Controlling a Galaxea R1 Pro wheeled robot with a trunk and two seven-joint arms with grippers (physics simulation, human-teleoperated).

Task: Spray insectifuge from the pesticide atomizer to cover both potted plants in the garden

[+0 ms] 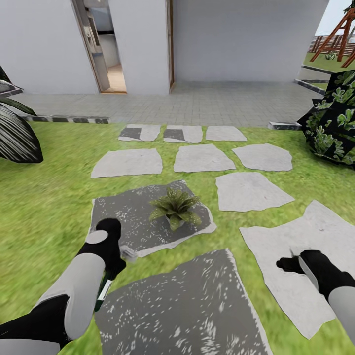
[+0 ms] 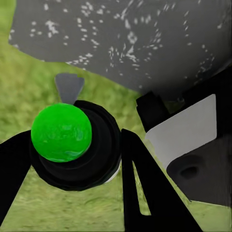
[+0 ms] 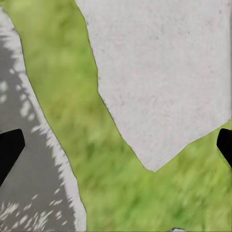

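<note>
Head view has the left tool (image 1: 120, 258) low over the lawn (image 1: 49, 197) by the dark wet slab (image 1: 128, 217), clenched on the pesticide atomizer (image 1: 103, 291), whose dark-green body and white label poke out below the wrist. Up close in the left wrist view, the bottle (image 2: 72, 145) sits between the two black fingers (image 2: 140, 183), a bright green dome facing the camera. One potted plant (image 1: 175, 204) stands on that wet slab just ahead, while the right tool (image 1: 287, 264) hangs released over a pale stone slab (image 1: 315, 231).
</note>
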